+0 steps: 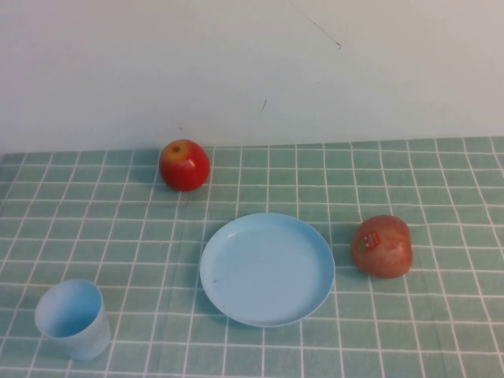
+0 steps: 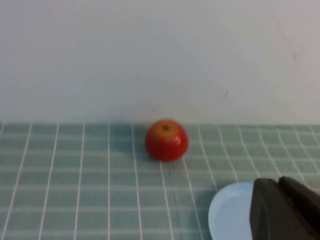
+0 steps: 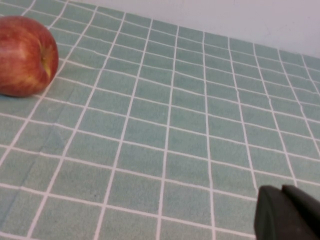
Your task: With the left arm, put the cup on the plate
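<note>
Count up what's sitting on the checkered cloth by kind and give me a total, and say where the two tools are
Apples: 2, bright red one at the back, duller stickered one right of the plate
Plates: 1
Cups: 1
Total: 4
Left tool and right tool each show only at their own wrist view's edge, holding nothing.

A red apple point(image 3: 25, 55) lies on the green checked tablecloth point(image 3: 165, 140). The black right gripper point(image 3: 287, 215) shows at one corner, well apart from it.
</note>
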You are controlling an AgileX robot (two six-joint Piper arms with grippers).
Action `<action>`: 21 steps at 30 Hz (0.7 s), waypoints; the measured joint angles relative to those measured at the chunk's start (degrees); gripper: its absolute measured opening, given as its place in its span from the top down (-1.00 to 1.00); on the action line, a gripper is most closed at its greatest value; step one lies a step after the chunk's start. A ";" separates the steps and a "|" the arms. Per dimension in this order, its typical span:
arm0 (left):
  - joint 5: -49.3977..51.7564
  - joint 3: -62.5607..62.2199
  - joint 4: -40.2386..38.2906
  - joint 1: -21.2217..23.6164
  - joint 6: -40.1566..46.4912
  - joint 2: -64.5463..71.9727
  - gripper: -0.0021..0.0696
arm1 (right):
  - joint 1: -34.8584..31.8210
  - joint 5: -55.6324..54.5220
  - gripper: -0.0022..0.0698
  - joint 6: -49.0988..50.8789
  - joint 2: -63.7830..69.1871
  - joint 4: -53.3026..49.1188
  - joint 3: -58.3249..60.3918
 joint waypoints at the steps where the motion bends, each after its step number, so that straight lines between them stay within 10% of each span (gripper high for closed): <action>1: 1.38 0.00 1.63 0.00 -2.51 1.44 0.95 | 0.00 0.00 0.95 0.00 0.00 0.00 0.00; 6: 10.83 -0.20 11.41 0.00 -20.06 8.98 0.95 | 0.00 0.00 0.95 0.00 0.00 0.00 0.00; 16: 20.23 -0.20 20.47 0.00 -19.94 24.26 0.92 | 0.00 0.00 0.95 0.00 0.00 0.00 0.00; 21: 20.45 -0.20 20.23 0.00 -19.17 28.48 0.45 | 0.00 0.00 0.95 0.00 0.00 0.00 0.00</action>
